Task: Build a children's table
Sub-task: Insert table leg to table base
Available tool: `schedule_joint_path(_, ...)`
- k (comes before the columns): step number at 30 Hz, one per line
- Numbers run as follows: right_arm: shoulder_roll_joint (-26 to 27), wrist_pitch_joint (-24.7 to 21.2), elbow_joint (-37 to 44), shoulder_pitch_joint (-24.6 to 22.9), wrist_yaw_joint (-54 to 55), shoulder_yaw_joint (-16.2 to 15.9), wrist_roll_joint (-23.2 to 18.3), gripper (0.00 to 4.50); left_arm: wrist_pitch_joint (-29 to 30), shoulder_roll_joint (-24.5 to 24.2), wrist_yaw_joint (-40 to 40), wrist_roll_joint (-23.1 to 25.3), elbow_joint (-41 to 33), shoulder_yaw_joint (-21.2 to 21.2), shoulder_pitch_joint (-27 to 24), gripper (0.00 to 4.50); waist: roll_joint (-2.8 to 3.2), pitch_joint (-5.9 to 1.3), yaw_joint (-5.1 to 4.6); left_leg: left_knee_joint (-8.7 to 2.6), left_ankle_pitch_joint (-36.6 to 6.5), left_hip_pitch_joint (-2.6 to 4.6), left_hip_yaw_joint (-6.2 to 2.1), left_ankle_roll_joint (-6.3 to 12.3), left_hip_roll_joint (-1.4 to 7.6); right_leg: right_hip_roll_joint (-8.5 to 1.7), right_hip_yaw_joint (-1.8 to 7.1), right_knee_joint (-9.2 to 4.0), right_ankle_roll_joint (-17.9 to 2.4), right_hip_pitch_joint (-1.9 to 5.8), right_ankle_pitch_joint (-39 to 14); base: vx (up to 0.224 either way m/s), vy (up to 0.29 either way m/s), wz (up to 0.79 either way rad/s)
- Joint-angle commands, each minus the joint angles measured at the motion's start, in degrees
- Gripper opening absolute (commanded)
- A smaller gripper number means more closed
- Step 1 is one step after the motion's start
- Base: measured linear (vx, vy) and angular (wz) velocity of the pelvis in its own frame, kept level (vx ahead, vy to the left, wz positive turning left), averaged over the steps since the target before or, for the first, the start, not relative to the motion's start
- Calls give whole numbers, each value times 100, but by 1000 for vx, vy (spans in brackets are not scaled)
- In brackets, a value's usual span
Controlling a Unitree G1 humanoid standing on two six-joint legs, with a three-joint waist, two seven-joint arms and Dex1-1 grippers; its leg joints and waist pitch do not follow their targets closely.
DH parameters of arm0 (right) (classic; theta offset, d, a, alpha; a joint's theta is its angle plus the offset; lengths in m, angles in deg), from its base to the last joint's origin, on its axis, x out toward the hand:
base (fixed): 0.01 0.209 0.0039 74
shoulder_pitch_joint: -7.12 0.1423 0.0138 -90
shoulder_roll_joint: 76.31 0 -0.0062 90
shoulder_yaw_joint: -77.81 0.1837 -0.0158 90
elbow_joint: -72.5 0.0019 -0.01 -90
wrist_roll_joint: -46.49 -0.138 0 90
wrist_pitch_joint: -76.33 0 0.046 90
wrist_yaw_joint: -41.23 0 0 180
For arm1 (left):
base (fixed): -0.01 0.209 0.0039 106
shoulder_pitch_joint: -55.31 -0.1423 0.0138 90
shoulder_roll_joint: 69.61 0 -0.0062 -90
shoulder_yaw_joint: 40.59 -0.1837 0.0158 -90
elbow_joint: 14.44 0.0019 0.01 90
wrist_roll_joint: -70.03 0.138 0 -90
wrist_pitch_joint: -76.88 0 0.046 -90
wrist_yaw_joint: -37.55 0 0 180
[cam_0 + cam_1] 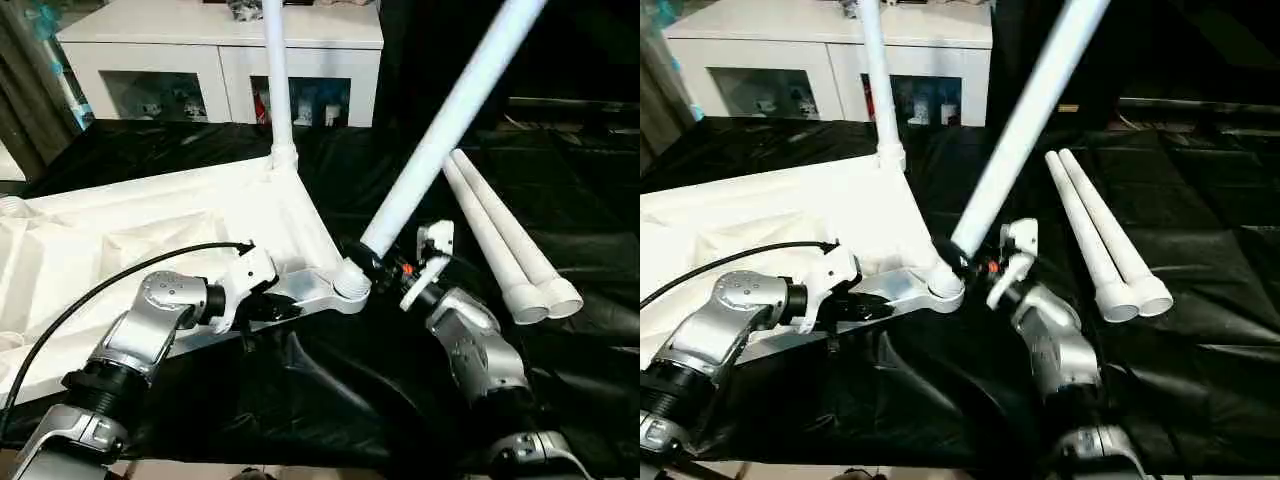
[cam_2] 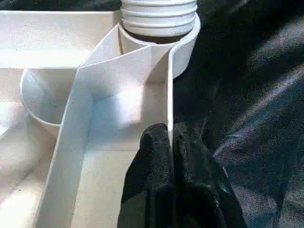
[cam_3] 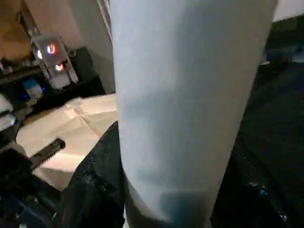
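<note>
The children's table tabletop (image 1: 150, 220) lies upside down on black cloth, ribbed underside up. One white leg (image 1: 277, 80) stands upright in its far corner socket. A second leg (image 1: 450, 120) leans to the right, its ribbed end (image 2: 159, 16) resting in the near corner socket (image 1: 350, 285). My right gripper (image 1: 375, 262) is shut on this leaning leg (image 3: 185, 95) just above the socket. My left gripper (image 2: 170, 137) is shut on the tabletop's thin side rim (image 2: 168, 85) close to that socket. Two more legs (image 1: 500, 240) lie side by side on the cloth to the right.
A white cabinet (image 1: 220, 50) with glass-fronted shelves stands behind the work. Wrinkled black cloth (image 1: 330, 400) covers the surface around the tabletop. A black cable (image 1: 100, 290) arcs from my left forearm across the tabletop.
</note>
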Motion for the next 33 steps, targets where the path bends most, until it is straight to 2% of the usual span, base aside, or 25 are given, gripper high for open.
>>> schedule_joint_path(1, -228, 20, -40, -238, 170, -7, 393, 188, -135, -21, -179, -110, 109, 245, 140, 0, 41, -345, 7, -535, -1849, 264, -71, -161, 226, -163, 11, -386, -1368, 67, -639, 0, 0, 0)
schedule_joint_path(4, -338, 121, 109, -267, 193, -226, 650, 188, -158, -1, -187, -99, 151, 230, 176, 0, 37, -339, 15, -540, -1874, 260, -73, -164, 225, -158, 10, -393, -1340, 63, -677, 0, 0, 0)
schedule_joint_path(7, -405, 108, 83, -156, 160, -419, 807, 188, -190, 18, -165, -77, 167, 191, 194, 0, 37, -329, -2, -552, -2082, 267, -78, -202, 227, -176, 21, -420, -1313, 49, -994, 0, 0, 0)
schedule_joint_path(10, -434, 71, 9, -67, 71, -527, 881, 188, -216, 25, -130, -49, 179, 153, 199, 0, 39, -330, -6, -554, -2064, 259, -83, -210, 230, -173, 23, -418, -1298, 49, -972, 0, 0, 0)
schedule_joint_path(11, -464, -9, -39, -20, -26, -598, 908, 188, -220, 32, -108, -35, 175, 129, 205, 0, -28, -329, -13, -553, -2032, 248, -77, -161, 231, -170, 22, -417, -1310, 56, -958, 0, 0, 0)
schedule_joint_path(12, -515, -113, -137, 39, -153, -697, 963, 188, -227, 36, -59, -29, 168, 98, 212, 0, -42, -328, -12, -549, -2008, 247, -77, -140, 233, -176, 24, -413, -1319, 57, -958, 0, 0, 0)
schedule_joint_path(13, -515, -113, -137, 39, -153, -697, 963, 188, -227, 36, -59, -29, 168, 98, 212, 0, -22, -328, -9, -548, -2000, 253, -78, -127, 232, -178, 23, -411, -1333, 54, -976, 0, 0, 0)
schedule_joint_path(15, -575, -225, -213, 81, -279, -798, 1035, 188, -234, 44, -6, -26, 156, 65, 218, 0, -30, -319, -10, -545, -1980, 248, -73, -104, 234, -183, 28, -422, -1316, 49, -1044, 0, 0, 0)
schedule_joint_path(16, -594, -270, -318, 135, -388, -813, 1025, 188, -253, 36, 50, -15, 143, 28, 226, 0, -80, -320, -11, -541, -1969, 246, -64, -82, 237, -184, 30, -431, -1311, 53, -1055, 0, 0, 0)
schedule_joint_path(17, -594, -270, -318, 135, -388, -813, 1025, 188, -253, 36, 50, -15, 143, 28, 226, 0, -51, -321, -7, -545, -1928, 237, -75, -71, 235, -191, 28, -419, -1317, 60, -1082, 0, 0, 0)
schedule_joint_path(18, -607, -296, -374, 164, -455, -820, 1010, 188, -265, 31, 85, -7, 132, 3, 230, 0, -55, -324, -3, -537, -1894, 248, -67, -65, 241, -189, 33, -426, -1312, 45, -1044, 0, 0, 0)
schedule_joint_path(19, -644, -303, -518, 248, -632, -844, 997, 188, -288, -6, 179, 28, 109, -63, 251, 0, -110, -324, -9, -540, -1826, 230, -63, -35, 240, -182, 29, -420, -1313, 59, -952, 0, 0, 0)
schedule_joint_path(21, -673, -309, -591, 296, -765, -866, 976, 188, -296, -38, 251, 43, 77, -104, 258, 0, -71, -335, 4, -533, -1801, 247, -65, -18, 242, -184, 24, -407, -1340, 49, -902, 0, 0, 0)
schedule_joint_path(22, -687, -312, -626, 319, -829, -876, 966, 188, -299, -53, 285, 50, 62, -124, 261, 0, -99, -309, -3, -539, -1831, 236, -69, 0, 243, -181, 24, -406, -1351, 46, -910, 0, 0, 0)
schedule_joint_path(23, -705, -316, -648, 339, -914, -891, 952, 188, -300, -74, 323, 56, 37, -141, 264, 0, -90, -313, 3, -544, -1833, 244, -67, -8, 246, -181, 23, -408, -1350, 45, -901, 0, 0, 0)
schedule_joint_path(25, -832, -367, -685, 418, -1473, -1015, 853, 188, -267, -216, 570, 57, -172, -225, 266, 0, -123, -248, 0, -566, -1942, 236, -73, -2, 253, -175, 26, -422, -1328, 25, -940, 0, 0, 0)
schedule_joint_path(28, -879, -386, -676, 429, -1660, -1052, 823, 188, -241, -256, 645, 44, -256, -235, 255, 0, -117, -253, 3, -583, -1942, 254, -76, -27, 258, -166, 20, -410, -1361, 27, -797, 0, 0, 0)
schedule_joint_path(29, -893, -391, -670, 429, -1713, -1062, 814, 188, -232, -267, 666, 38, -282, -237, 250, 0, -125, -209, 2, -597, -1961, 242, -79, -27, 258, -163, 20, -420, -1361, 11, -782, 0, 0, 0)
schedule_joint_path(33, -1028, -354, -690, 446, -2245, -1165, 799, 188, -108, -394, 831, -55, -560, -250, 186, 0, -127, -184, 12, -609, -2048, 266, -77, -56, 268, -160, 19, -413, -1420, 13, -679, 0, 0, 0)
